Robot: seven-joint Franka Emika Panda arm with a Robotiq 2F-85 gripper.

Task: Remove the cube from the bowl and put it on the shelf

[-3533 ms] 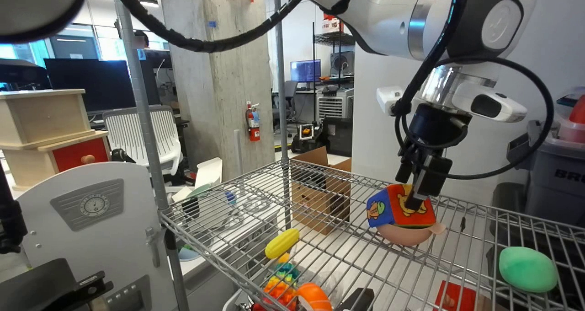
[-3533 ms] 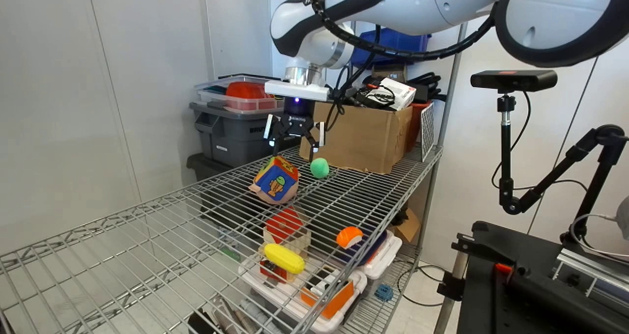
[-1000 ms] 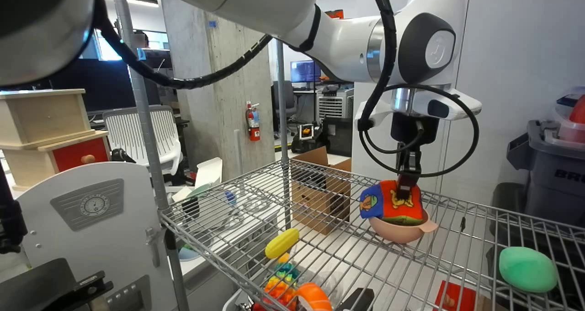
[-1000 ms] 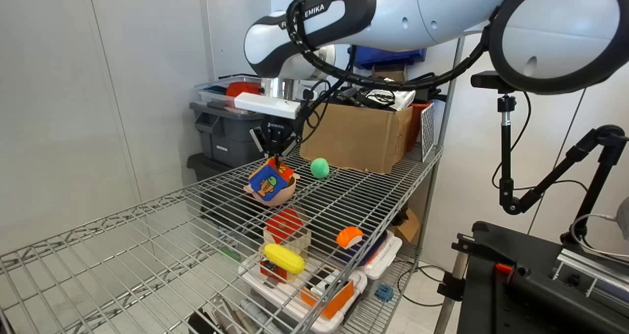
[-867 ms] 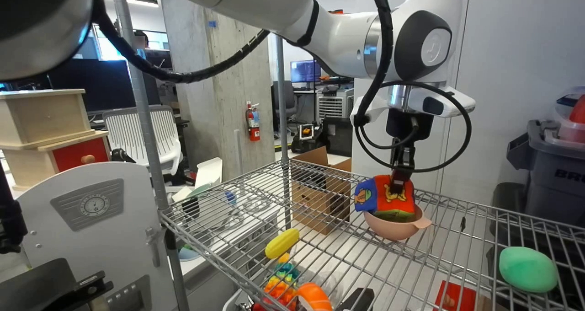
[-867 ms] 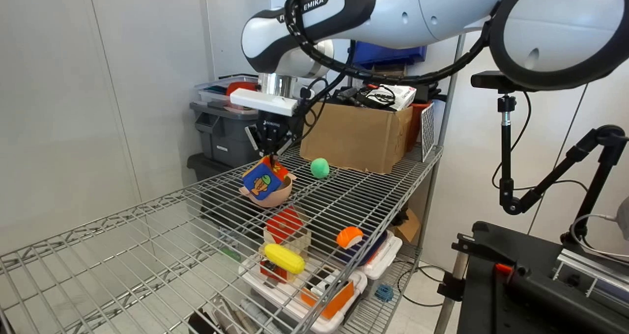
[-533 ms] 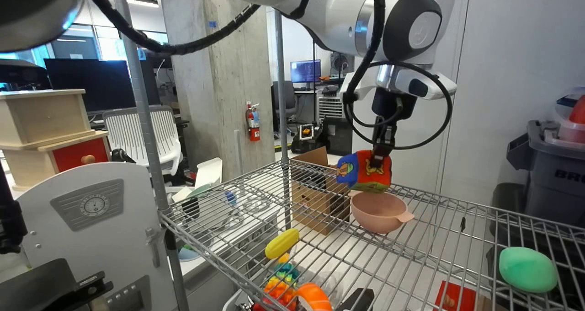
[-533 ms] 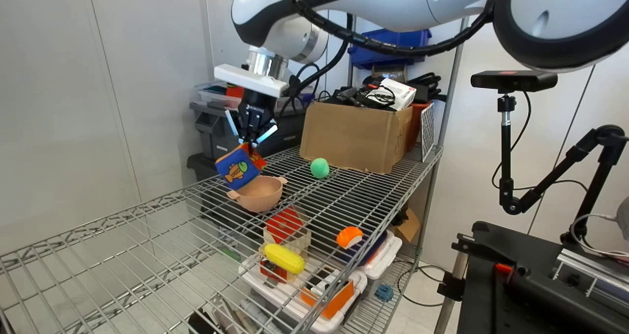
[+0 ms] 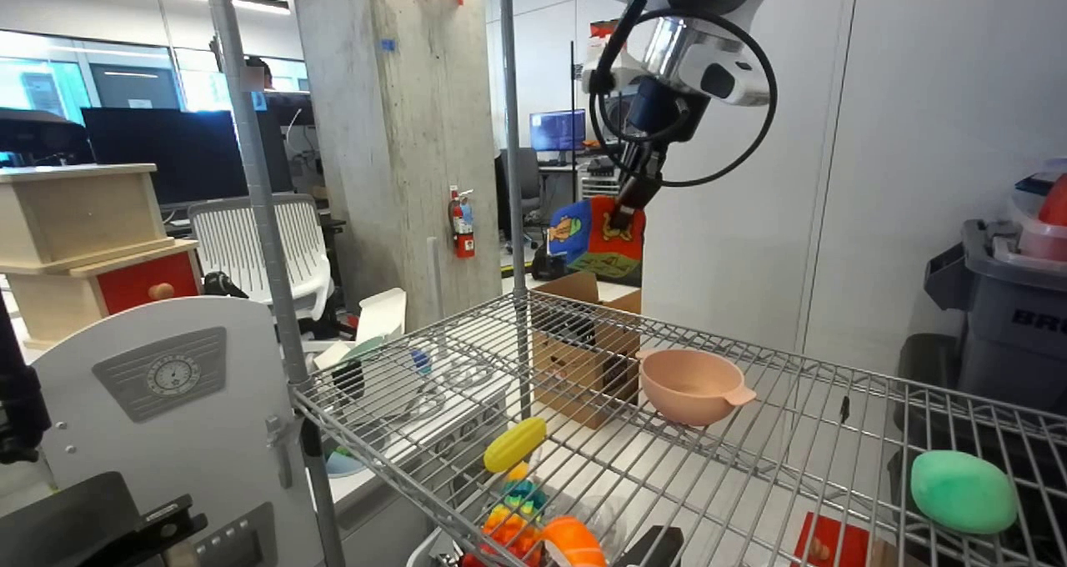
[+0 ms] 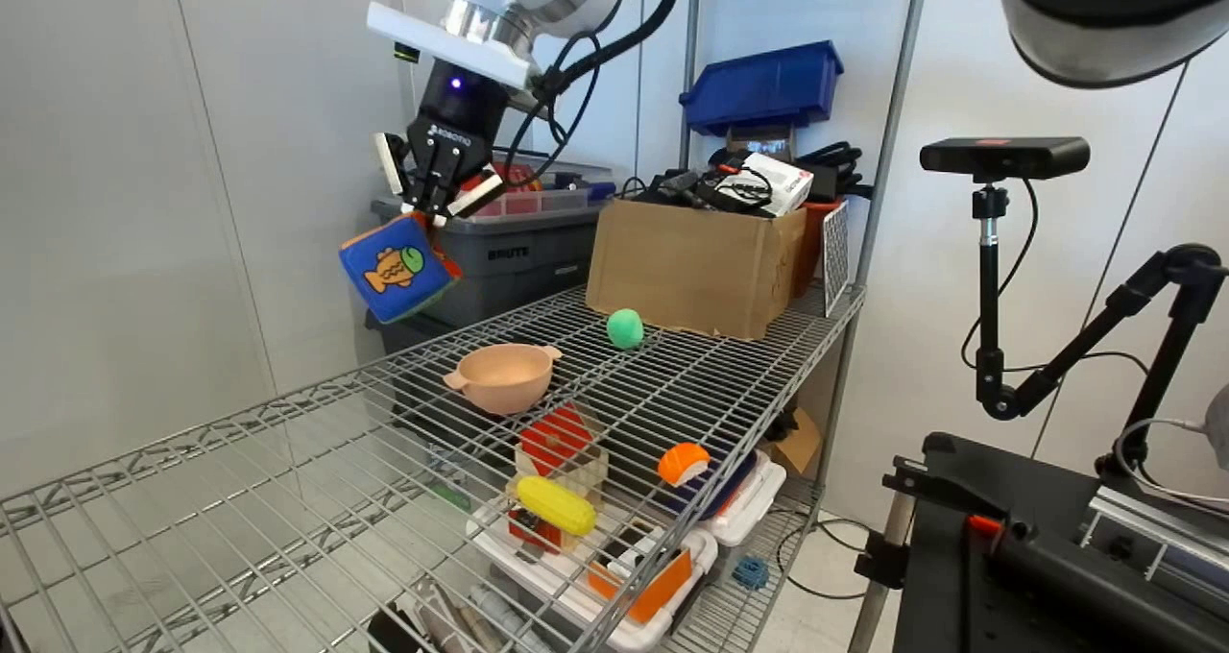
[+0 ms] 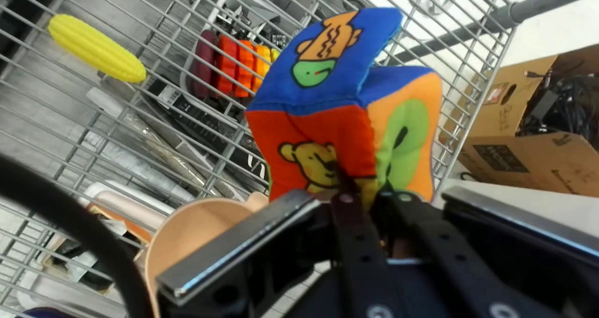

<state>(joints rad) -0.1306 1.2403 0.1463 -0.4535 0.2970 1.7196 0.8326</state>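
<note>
Cloth cube (image 10: 396,267): up in the air, tipped, apart from the bowl (image 9: 688,404); in both exterior views it hangs higher than the bowl and to its left.
Cube faces: blue with a fish and red with a bear; orange with a green shape shows in the wrist view.
Hand: the gripper (image 11: 369,196) is narrow, fingers brought close together and pinching the cube at its red side, near the orange one.
Bowl: pinkish, upright on the wire shelf (image 9: 383,465), toward its far edge, small handles at the rim.
Yellow corn (image 10: 556,505): lying on the shelf, nearer than the bowl in both exterior views.
Green lump (image 9: 963,492): on the shelf, right of the bowl in both exterior views.
Orange toy (image 10: 683,464): on the shelf, close to the right edge in an exterior view.
Cardboard box (image 10: 677,269): on the shelf, at the far end in an exterior view, loaded above its rim.
Fire extinguisher (image 9: 462,221): red, against the concrete pillar (image 9: 433,117), far beyond the shelf.
</note>
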